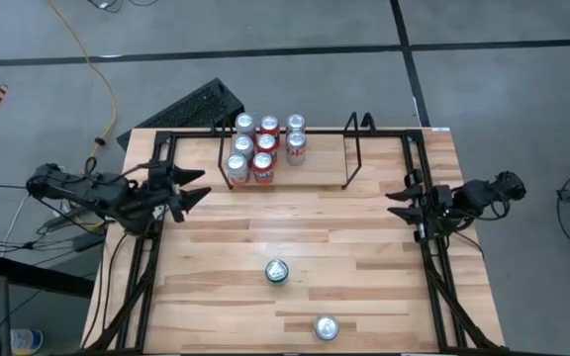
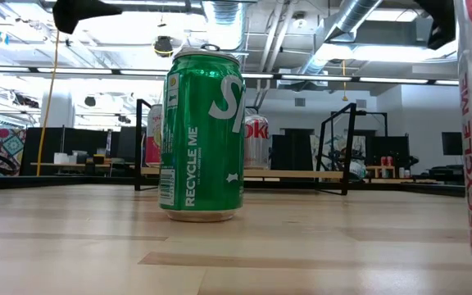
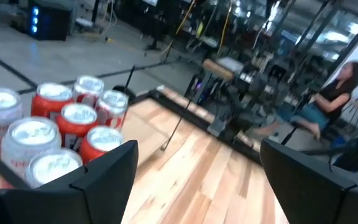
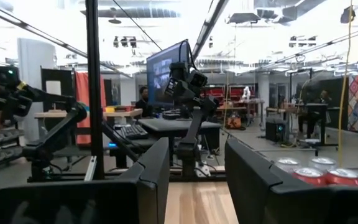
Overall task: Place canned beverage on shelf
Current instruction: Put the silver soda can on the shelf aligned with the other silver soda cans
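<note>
Green can (image 1: 277,271) upright mid-table, shelf (image 1: 354,148) half-filled; left gripper (image 1: 188,190) wide, right gripper (image 1: 400,197) narrower, both empty: a glancing approach may topple it.

L gripper (image 1: 194,192) & R gripper (image 1: 400,203): jaws apart, empty, table edges.

A green aluminium drink can (image 2: 202,135) bears white lettering; a silver-topped can (image 1: 326,327) near the front edge shows white sides with red print; red and white cans (image 1: 264,146) fill only the left part of the black wire shelf (image 1: 354,148); the pale striped wooden tabletop (image 1: 354,257) shows plank seams.
</note>
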`<action>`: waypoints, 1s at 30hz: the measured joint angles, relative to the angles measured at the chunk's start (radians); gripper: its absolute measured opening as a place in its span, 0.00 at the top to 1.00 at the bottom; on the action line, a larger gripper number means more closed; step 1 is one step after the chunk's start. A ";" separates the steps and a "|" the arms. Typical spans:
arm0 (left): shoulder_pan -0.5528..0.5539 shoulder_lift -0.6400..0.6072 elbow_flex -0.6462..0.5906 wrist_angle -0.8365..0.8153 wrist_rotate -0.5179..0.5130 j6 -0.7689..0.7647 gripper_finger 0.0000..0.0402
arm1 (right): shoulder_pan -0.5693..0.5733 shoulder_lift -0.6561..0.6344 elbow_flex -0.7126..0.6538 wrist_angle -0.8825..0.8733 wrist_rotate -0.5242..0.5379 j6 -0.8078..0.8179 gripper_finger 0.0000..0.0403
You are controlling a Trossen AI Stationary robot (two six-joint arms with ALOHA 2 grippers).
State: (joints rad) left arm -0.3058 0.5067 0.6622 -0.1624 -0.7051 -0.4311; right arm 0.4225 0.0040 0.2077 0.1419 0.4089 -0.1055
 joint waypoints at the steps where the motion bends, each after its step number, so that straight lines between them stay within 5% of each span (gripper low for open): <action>1: 0.000 0.003 0.000 -0.018 0.001 -0.011 0.19 | 0.000 0.000 0.000 -0.006 0.006 0.001 0.65; 18: -0.077 0.242 0.000 -0.037 -0.045 -0.162 0.19 | 0.000 0.001 0.000 -0.019 0.020 0.072 0.72; 30: -0.135 0.548 0.000 0.245 -0.049 -0.188 0.19 | 0.000 0.002 0.000 -0.066 0.020 0.223 0.72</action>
State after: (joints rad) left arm -0.4408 1.0549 0.6621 0.0822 -0.7544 -0.6187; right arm 0.4225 0.0063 0.2073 0.0756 0.4286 0.1179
